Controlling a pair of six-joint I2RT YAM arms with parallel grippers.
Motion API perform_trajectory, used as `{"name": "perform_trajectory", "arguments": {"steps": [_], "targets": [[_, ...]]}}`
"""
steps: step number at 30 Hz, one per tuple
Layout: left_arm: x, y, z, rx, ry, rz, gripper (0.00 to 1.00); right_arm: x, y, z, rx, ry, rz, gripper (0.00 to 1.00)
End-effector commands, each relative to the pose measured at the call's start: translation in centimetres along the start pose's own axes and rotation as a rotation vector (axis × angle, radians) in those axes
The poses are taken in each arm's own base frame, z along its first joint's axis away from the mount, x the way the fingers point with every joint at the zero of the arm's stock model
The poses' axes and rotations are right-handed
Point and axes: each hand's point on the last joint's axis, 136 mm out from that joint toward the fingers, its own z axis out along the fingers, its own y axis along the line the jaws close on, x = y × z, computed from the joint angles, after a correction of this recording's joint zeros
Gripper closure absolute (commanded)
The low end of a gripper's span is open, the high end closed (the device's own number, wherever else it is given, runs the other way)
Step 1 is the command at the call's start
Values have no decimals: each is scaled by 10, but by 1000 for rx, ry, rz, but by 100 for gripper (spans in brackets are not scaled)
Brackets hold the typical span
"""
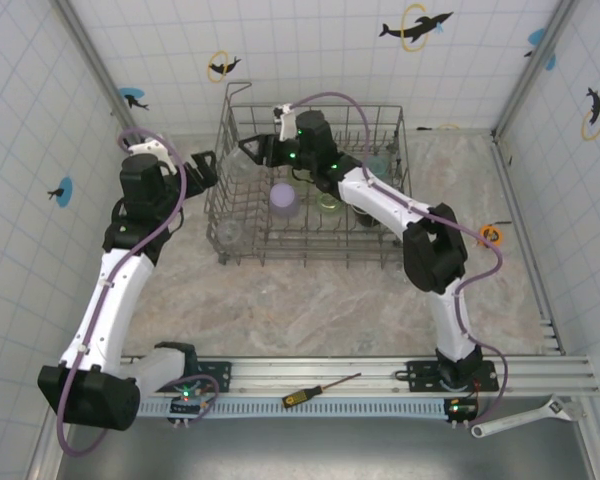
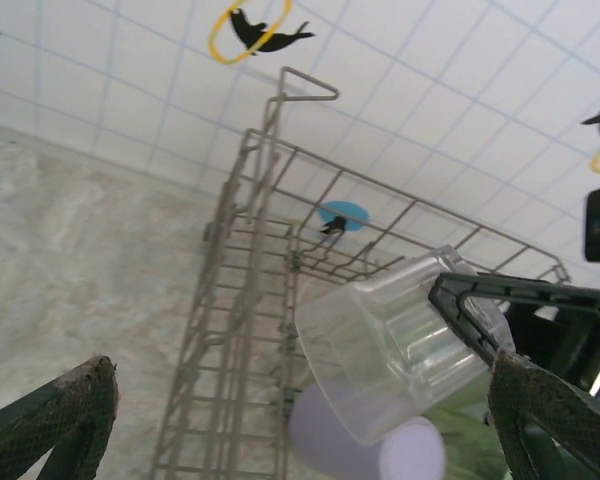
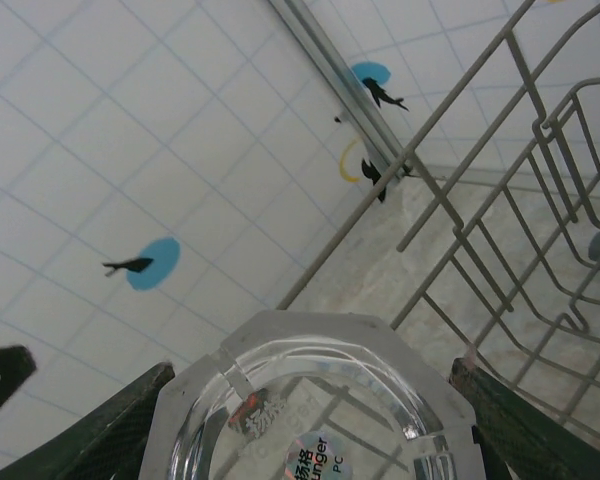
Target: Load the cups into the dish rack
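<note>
The grey wire dish rack (image 1: 380, 120) stands at the back middle of the table. My right gripper (image 1: 254, 150) reaches into its left end, shut on a clear cup (image 1: 240, 162) held tilted above the rack floor. From the right wrist the cup's base (image 3: 315, 410) sits between my two fingers (image 3: 90, 430). My left gripper (image 1: 208, 165) hangs open just outside the rack's left wall (image 2: 250, 300), nothing between its fingers (image 2: 555, 420); it looks at the clear cup (image 2: 400, 340). A lavender cup (image 1: 283, 200) and a pale green cup (image 1: 330, 205) sit in the rack.
Another clear cup (image 1: 228, 235) sits at the rack's near-left corner. A screwdriver (image 1: 320, 388) lies on the front rail and a wrench (image 1: 525, 415) at the near right. Tiled walls close in the left, back and right. Bare table lies in front of the rack.
</note>
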Motion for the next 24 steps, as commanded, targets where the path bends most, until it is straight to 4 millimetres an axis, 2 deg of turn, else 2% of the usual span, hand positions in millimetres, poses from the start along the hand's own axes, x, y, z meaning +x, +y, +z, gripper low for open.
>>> {"name": "perform_trajectory", "arguments": {"steps": [1, 8, 14, 16, 18, 24], "targets": [[7, 22, -3, -94, 6, 34, 2, 6, -6, 6, 90, 33, -159, 60], [22, 52, 8, -108, 36, -59, 2, 26, -7, 15, 147, 86, -282, 60], [31, 61, 18, -104, 69, -84, 2, 46, -11, 22, 177, 133, -370, 61], [35, 63, 20, -106, 85, -87, 2, 50, -7, 24, 179, 138, -414, 61], [49, 71, 23, -127, 112, -90, 2, 55, -2, 27, 181, 143, -451, 61], [70, 95, 27, -196, 139, -92, 2, 67, 13, 36, 168, 142, -536, 61]]}}
